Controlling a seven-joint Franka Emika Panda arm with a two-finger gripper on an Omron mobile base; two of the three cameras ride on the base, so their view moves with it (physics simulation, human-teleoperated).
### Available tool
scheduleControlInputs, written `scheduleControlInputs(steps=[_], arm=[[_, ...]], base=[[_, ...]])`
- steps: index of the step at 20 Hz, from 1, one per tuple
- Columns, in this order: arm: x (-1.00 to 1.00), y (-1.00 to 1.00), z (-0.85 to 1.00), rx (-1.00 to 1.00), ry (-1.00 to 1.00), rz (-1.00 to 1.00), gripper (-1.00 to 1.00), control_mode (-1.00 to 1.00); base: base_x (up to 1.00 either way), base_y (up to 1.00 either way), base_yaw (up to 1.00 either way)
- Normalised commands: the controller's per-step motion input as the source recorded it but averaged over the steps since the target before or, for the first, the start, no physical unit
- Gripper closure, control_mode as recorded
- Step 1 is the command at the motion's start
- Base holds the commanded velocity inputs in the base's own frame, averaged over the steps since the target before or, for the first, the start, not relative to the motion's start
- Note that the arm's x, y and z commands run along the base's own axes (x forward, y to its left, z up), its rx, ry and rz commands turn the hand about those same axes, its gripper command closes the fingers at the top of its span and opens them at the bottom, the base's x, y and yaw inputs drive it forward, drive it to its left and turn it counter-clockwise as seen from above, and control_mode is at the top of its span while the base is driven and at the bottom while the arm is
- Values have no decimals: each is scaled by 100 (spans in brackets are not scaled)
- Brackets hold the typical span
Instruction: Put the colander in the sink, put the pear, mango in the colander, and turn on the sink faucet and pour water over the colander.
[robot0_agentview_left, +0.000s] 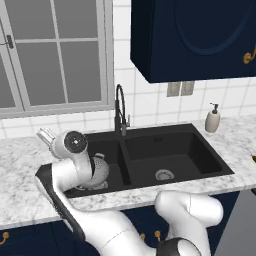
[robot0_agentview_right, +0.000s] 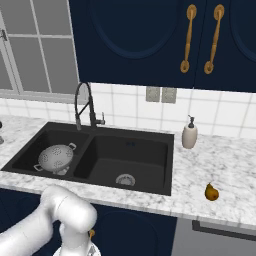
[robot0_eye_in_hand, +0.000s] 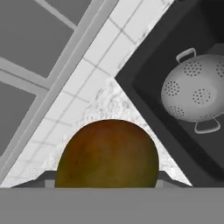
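Observation:
The silver colander (robot0_agentview_right: 56, 157) lies upside down in the left basin of the black sink (robot0_agentview_right: 131, 156); it also appears as the colander (robot0_agentview_left: 100, 170) behind my arm and the colander (robot0_eye_in_hand: 196, 91) in the hand view. A red-green mango (robot0_eye_in_hand: 107, 153) sits close at the bottom of the hand view, hiding the fingertips, held above the marble counter left of the sink. My gripper (robot0_agentview_left: 46, 134) hovers there, shut on the mango. The brown pear (robot0_agentview_right: 212, 192) lies on the counter right of the sink. The black gooseneck sink faucet (robot0_agentview_right: 84, 106) stands behind the divider; no water runs.
A white soap dispenser (robot0_agentview_right: 189, 133) stands on the counter behind the sink's right corner. A window (robot0_agentview_left: 55, 55) lies behind the left counter. Dark blue wall cabinets (robot0_agentview_right: 150, 40) hang above. My arm's elbow reaches over the left basin's front edge.

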Motion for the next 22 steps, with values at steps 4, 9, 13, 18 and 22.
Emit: scheduleControlInputs(steps=[4, 9, 13, 18, 22], arm=[[-34, -100, 100, 65, 17, 0, 100, -100], [-1, -92, 88, 57, 22, 1, 100, -100], [40, -25, 42, 16, 41, 0, 100, -100], [46, 5, 12, -23, 86, 1, 100, -100], [4, 16, -1, -37, 51, -2, 100, -100]], base=[[0, 0, 0], [0, 0, 0], [0, 0, 0], [0, 0, 0], [0, 0, 0]])
